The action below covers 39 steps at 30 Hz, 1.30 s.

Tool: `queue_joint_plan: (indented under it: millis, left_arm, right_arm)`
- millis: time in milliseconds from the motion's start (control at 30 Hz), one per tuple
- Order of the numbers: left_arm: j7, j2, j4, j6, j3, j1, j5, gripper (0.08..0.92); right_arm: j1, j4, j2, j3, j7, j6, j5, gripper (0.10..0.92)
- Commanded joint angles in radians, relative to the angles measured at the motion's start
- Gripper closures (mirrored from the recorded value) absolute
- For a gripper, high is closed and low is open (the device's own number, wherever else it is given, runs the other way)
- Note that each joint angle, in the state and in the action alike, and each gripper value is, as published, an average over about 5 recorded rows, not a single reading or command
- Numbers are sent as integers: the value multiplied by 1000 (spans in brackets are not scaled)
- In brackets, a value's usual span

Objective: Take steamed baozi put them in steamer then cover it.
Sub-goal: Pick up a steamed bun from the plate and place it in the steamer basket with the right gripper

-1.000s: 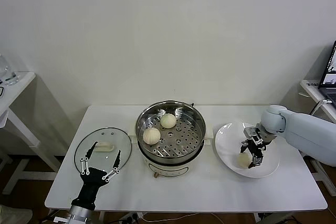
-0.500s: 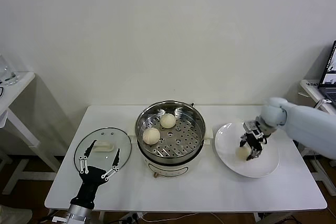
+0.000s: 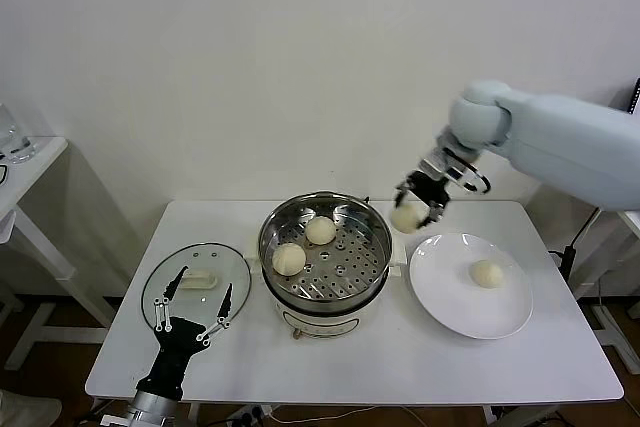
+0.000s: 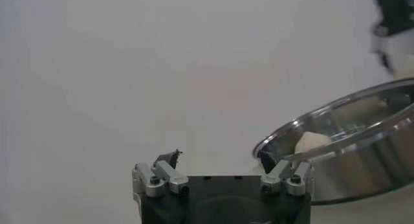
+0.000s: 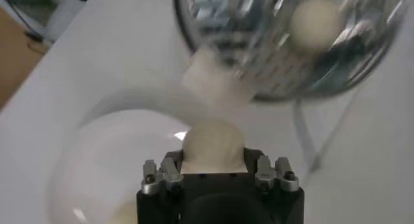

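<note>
Right claw (image 3: 417, 204) grips a bun (image 3: 408, 215), soft and light, by its sides, beside steamer (image 3: 325, 247); left claw (image 3: 190, 309) wide, near cover (image 3: 196, 277).

Right gripper (image 3: 419, 207) raised just off the right rim of the steamer (image 3: 325, 251), fingers clamped on a baozi (image 3: 407, 215) — left gripper (image 3: 190, 309) parked high, well left of it, fingers spread wide.

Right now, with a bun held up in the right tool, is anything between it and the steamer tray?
Nothing visible. The right tool holds a baozi just beyond the steamer rim; the tray is uncovered, two buns sit at its far left, and the cover lies on the table to the left.
</note>
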Motion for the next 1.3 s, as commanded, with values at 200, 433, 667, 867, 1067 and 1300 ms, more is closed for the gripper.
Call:
queue_joint_plan:
  millis: [200, 433, 667, 867, 1067, 1300]
  left_arm:
    - [-3, 6, -1, -10, 1, 0, -1, 177]
    - [-5, 2, 1, -10, -1, -5, -2, 177]
    - [-7, -3, -4, -11, -8, 0, -3, 177]
    - [-8, -4, -8, -13, -15, 1, -4, 177]
    - [-10, -3, -1, -19, -15, 0, -5, 177]
    - [-17, -1, -9, -17, -22, 2, -6, 177]
  right_arm:
    - [24, 159, 226, -21, 48, 275, -173, 372]
    - [-46, 181, 263, -36, 82, 327, -289, 372]
    - [-125, 160, 279, -22, 81, 347, -366, 372]
    - [-151, 149, 287, -18, 56, 357, -381, 372]
    - [-168, 141, 291, -19, 44, 353, -388, 366]
    - [-188, 127, 304, -18, 44, 349, -408, 292]
